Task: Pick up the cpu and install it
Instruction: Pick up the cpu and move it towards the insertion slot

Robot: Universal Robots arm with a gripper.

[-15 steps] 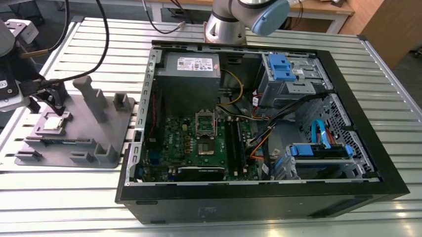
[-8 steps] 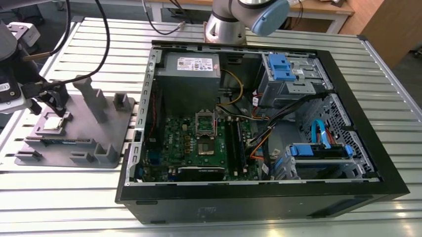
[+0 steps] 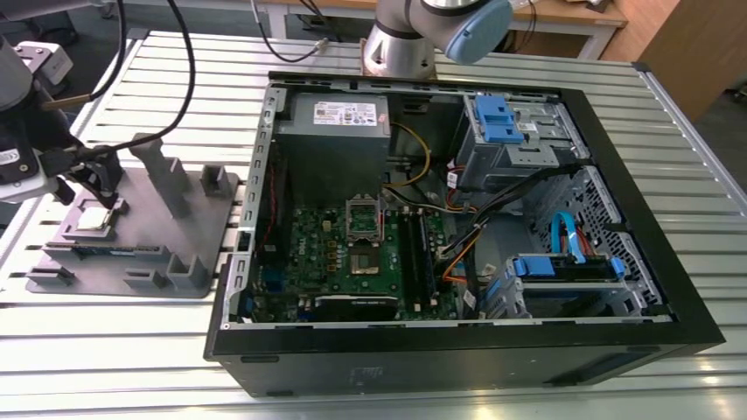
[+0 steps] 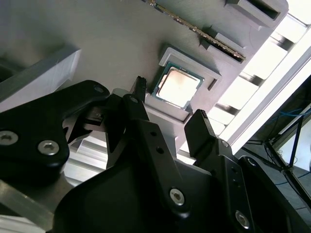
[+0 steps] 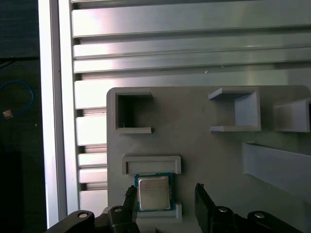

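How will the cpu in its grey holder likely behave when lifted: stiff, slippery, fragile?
Probably stiff: the cpu looks like a flat metal-topped square. Possibly slippery, since its top shines smooth. Lying flat in a recess of the holder tray, it should not roll.

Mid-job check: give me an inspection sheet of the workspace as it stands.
Surface: slatted metal table bearing grey holder tray and open computer case.
Job's things: cpu flat in its tray pocket, not lifted.
Clutter: circuit strip in a tray slot.
Grippers: gripper open, fingers either side of the cpu.
Cables: black cables above the table; coloured wires inside the case.
Surroundings: wooden bench behind.
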